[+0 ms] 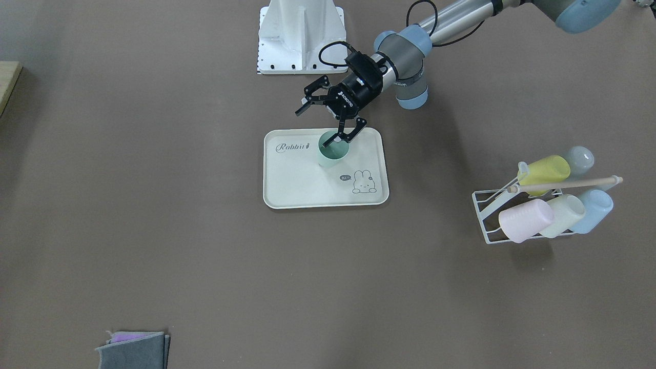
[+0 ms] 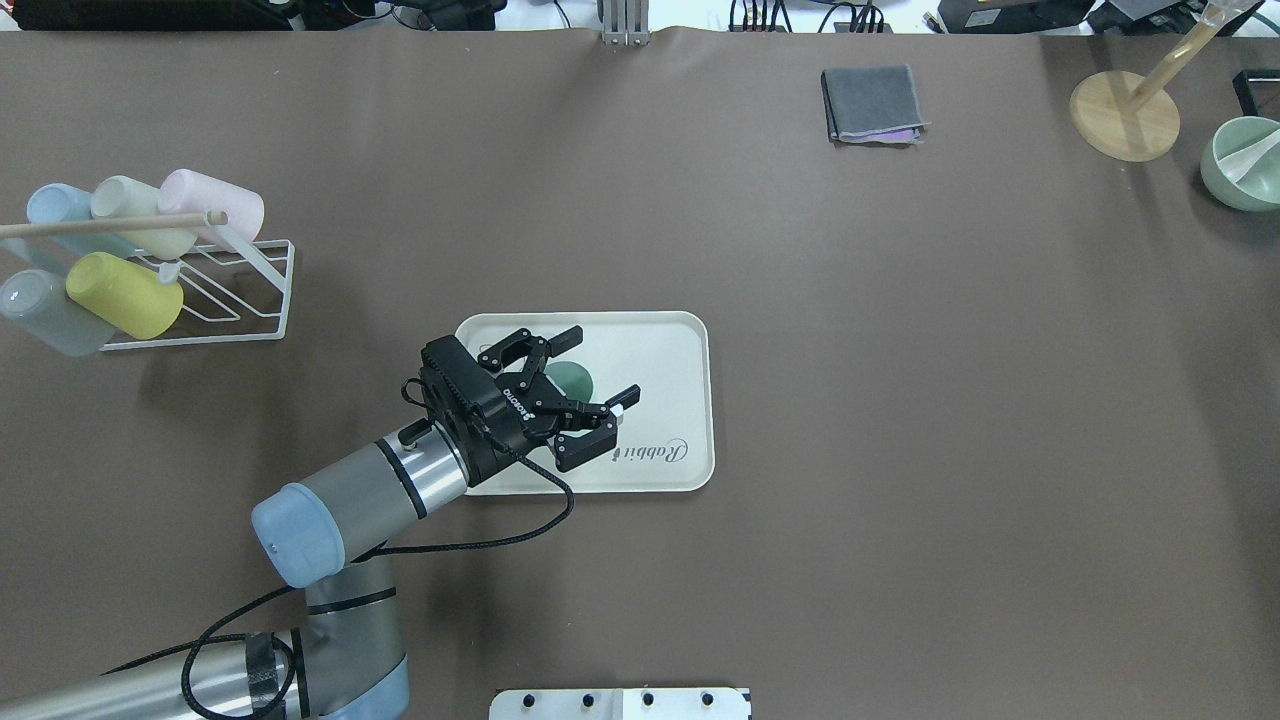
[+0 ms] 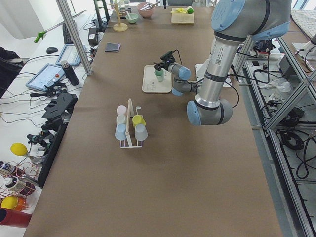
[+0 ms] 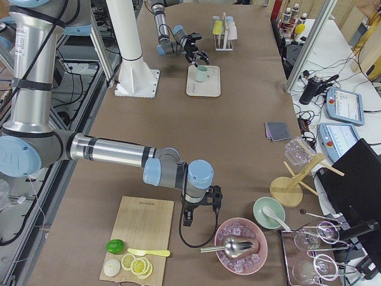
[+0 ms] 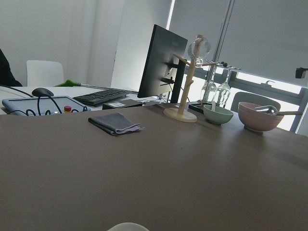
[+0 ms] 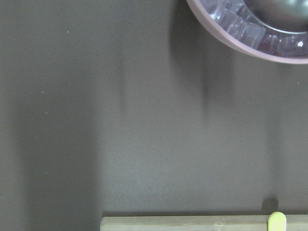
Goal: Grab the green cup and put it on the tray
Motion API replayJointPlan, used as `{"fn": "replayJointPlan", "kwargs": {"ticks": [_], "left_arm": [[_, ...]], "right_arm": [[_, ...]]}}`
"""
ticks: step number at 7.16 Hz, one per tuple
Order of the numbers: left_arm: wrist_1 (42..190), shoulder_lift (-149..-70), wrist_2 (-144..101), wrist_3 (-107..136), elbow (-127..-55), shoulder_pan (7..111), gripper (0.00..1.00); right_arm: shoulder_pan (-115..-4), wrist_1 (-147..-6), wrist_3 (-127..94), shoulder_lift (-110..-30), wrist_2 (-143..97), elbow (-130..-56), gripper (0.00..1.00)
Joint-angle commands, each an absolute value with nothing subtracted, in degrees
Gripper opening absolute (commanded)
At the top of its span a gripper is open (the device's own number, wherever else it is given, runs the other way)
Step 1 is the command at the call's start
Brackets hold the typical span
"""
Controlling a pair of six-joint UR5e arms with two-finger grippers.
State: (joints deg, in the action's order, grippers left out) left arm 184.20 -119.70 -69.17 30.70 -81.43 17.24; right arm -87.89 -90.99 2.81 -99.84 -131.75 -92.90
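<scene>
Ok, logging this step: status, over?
Left claw open over green cup. Cup upright on tray. Right claw beside ice bowl, open.

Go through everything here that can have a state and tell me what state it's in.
left gripper, open, above the green cup, not gripping it.
right gripper, open.
green cup, upright on the tray.
tray, flat on the table.
rack cups, stowed tilted on the wire rack.
grey cloth, folded.

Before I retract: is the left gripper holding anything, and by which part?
Nothing is held. The left gripper is open over the green cup, which stands upright on the tray.
</scene>
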Motion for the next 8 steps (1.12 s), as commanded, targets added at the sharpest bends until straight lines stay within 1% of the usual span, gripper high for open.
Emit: {"fn": "replayJointPlan", "kwargs": {"ticks": [1, 2, 4, 6, 8], "left_arm": [[174.71, -119.88, -69.43, 31.03, -87.76, 20.99, 0.98], [168.64, -119.97, -69.52, 30.94, -91.46, 23.27, 0.98], [156.78, -121.02, -72.22, 30.59, -95.95, 25.83, 0.98], [139.31, -121.2, -75.4, 30.93, -105.68, 26.1, 0.98], [132.56, -120.94, -79.43, 30.94, -108.62, 27.24, 0.98]], "right_arm": [[-87.89, -90.97, 2.81, -99.84, -131.75, -92.9, 1.0], [-87.89, -90.97, 2.81, -99.84, -131.84, -92.9, 1.0], [-87.89, -90.97, 2.81, -99.84, -131.75, -92.9, 1.0], [-87.89, -90.97, 2.81, -99.84, -131.75, -92.9, 1.0], [-87.89, -90.97, 2.81, -99.84, -131.75, -92.9, 1.0]]}}
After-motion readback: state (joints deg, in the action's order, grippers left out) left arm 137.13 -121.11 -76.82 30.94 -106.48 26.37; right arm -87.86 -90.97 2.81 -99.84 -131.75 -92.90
